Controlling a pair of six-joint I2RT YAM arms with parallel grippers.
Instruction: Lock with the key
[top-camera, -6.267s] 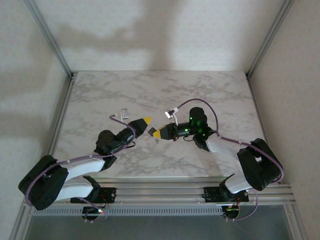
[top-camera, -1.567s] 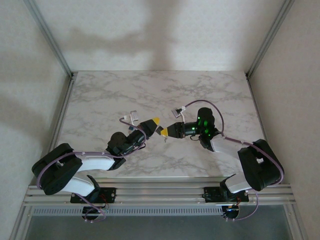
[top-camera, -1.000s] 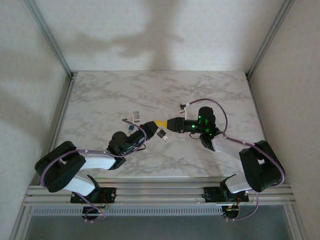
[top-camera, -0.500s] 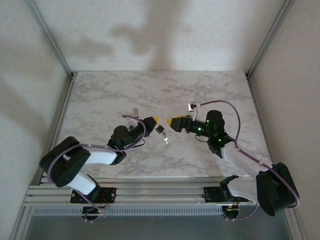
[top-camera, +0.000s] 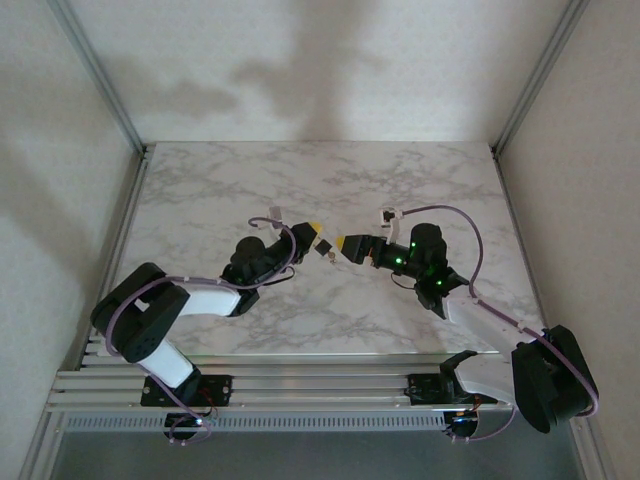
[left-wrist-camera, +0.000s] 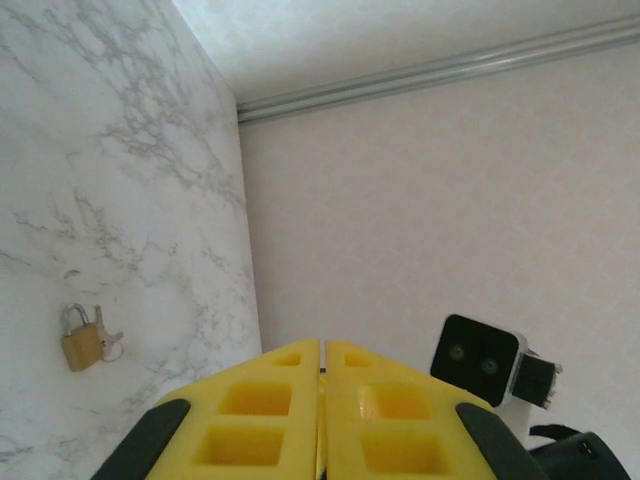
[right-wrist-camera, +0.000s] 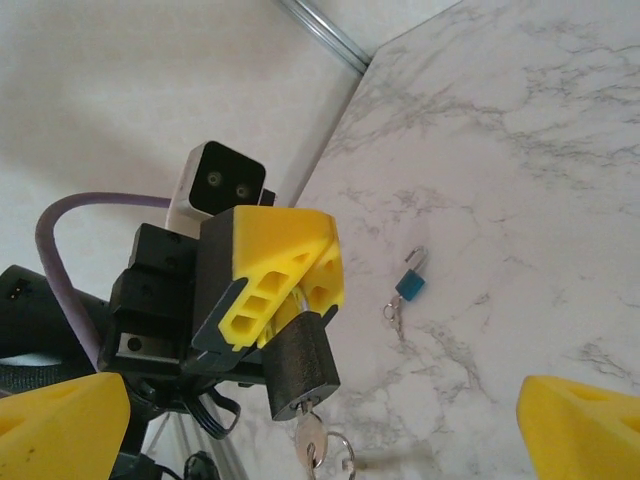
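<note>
1. Black padlock (right-wrist-camera: 300, 365) hangs in the air above the marble table (right-wrist-camera: 520, 150). Its shackle is pinched between the yellow fingers (right-wrist-camera: 280, 250) of your left gripper (right-wrist-camera: 305, 285), which is clamped tight on it.
2. The key (right-wrist-camera: 309, 436) sits in the keyhole at the end of the black padlock opposite the shackle, and a ring (right-wrist-camera: 338, 452) dangles just beside it.
3. Your right gripper (top-camera: 346, 243) faces the black padlock from just beside it. Its jaws are spread wide and hold nothing, and neither finger touches the lock or the key.
4. Beyond the black padlock, down on the marble, you can see a small blue padlock (right-wrist-camera: 410, 285) lying flat with its keys (right-wrist-camera: 392, 315) against it.
5. Your left wrist camera shows a brass padlock (left-wrist-camera: 80, 342) lying on the marble. You cannot tell where it lies relative to the black padlock.
</note>
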